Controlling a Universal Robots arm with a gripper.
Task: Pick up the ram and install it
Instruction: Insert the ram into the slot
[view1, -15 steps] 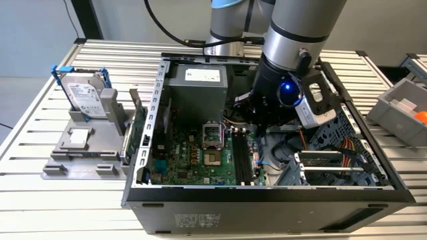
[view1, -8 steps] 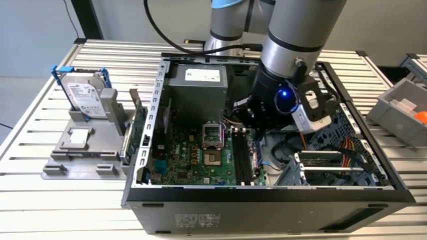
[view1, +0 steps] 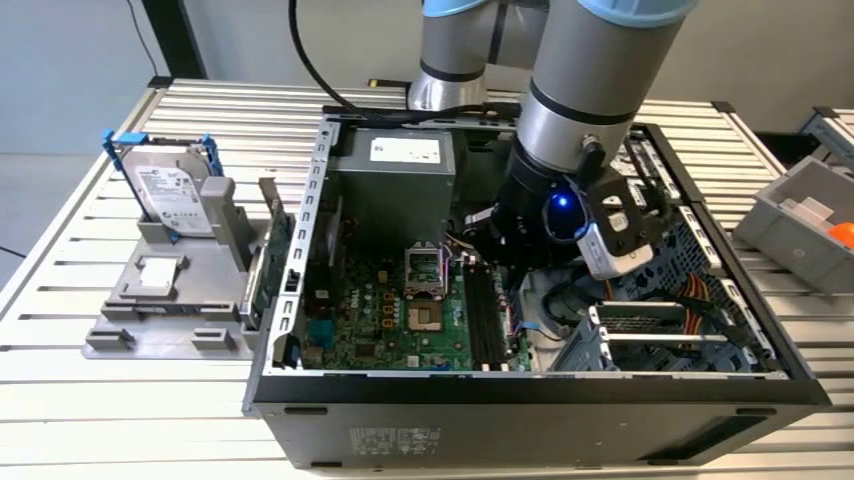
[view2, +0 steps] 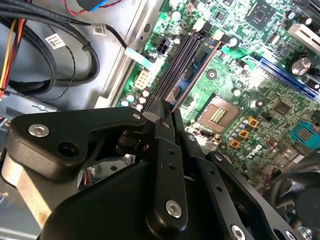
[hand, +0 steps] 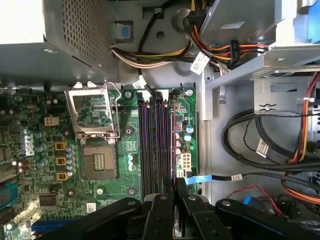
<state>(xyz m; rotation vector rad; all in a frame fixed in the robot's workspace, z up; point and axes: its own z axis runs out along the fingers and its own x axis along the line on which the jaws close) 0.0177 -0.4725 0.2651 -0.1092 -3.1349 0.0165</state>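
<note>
The pincer (view2: 167, 107) was pinched shut on the ram (view2: 192, 75), which was held on edge above the slots (hand: 160, 145) near the square chip socket (hand: 97, 162). It was not yet installed or let go.

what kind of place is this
Probably a robotics lab bench for PC assembly: an open computer case with its motherboard exposed sits on a slatted metal table, with a hard drive standing in a fixture beside it.

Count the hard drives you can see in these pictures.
1. The silver hard drive stands upright in a blue frame on the grey holder, at the exterior view's left of the computer case. Others may be hidden inside the case behind the arm.
</note>
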